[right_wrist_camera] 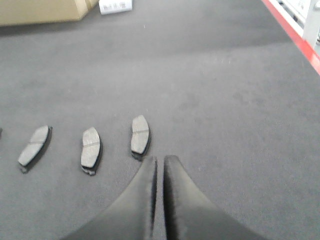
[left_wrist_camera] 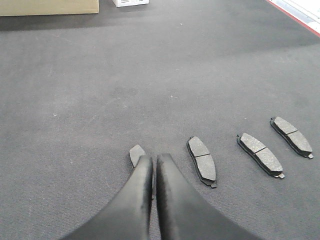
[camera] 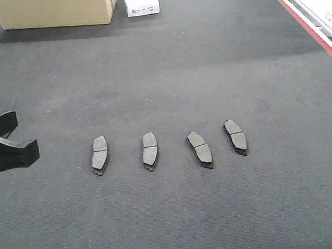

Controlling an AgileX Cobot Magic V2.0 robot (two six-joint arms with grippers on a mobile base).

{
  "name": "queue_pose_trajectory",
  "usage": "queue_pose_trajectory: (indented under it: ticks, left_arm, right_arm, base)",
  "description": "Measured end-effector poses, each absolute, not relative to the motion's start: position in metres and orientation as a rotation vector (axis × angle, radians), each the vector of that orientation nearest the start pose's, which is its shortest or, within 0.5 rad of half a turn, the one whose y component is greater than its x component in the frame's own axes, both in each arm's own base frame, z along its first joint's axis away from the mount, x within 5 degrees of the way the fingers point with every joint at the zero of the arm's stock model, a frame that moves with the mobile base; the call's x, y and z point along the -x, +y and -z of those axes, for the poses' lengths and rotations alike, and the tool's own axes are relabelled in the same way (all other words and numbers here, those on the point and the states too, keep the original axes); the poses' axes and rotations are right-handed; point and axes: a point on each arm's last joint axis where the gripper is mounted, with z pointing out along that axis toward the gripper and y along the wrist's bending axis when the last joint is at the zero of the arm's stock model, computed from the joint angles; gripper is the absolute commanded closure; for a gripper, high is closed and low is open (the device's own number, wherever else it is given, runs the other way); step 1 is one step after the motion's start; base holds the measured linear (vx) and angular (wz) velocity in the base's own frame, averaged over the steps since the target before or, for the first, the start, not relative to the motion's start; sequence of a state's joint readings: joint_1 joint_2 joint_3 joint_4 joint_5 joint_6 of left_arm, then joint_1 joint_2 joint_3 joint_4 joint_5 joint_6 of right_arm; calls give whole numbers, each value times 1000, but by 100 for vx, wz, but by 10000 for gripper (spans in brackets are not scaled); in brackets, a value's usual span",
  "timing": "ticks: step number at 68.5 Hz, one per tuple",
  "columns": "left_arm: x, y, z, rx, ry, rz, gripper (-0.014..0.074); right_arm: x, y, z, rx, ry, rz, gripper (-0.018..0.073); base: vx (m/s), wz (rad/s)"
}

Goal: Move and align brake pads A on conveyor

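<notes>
Four brake pads A (camera: 100, 155), two boxes (camera: 55, 8).

The right hand (right_wrist_camera: 160, 162) fills the bottom centre, its two black fingers pressed nearly together with only a thin slit between them, hovering over the conveyor (right_wrist_camera: 215, 100). Three brake pads A lie flat on the dark grey belt in a rough row to the left: one (right_wrist_camera: 140, 134) just beyond the fingertips, one (right_wrist_camera: 91, 147) to its left, and a third (right_wrist_camera: 34, 145) further left, tilted. Each shows a centre groove. A red side edge (right_wrist_camera: 295, 37) runs along the upper right. At the far end stand a cardboard box (right_wrist_camera: 42, 11) and a small white box (right_wrist_camera: 115, 6).
</notes>
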State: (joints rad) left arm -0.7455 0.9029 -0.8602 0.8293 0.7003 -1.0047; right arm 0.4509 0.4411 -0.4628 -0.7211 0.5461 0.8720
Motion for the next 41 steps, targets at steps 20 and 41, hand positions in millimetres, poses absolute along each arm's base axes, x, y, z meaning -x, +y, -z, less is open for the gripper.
queue_pose_trajectory:
  ticks: [20,41]
  left_arm:
    - [-159,-88,-365,-129,1983,175,603]
    - [-159,-88,-365,-129,1983,175,603]
  right_arm:
    - [-93,10,-301,-30,1866,-140,569]
    - [-93,10,-301,-31,1866,-142,569]
  base:
    - [0,0]
    - [0,0]
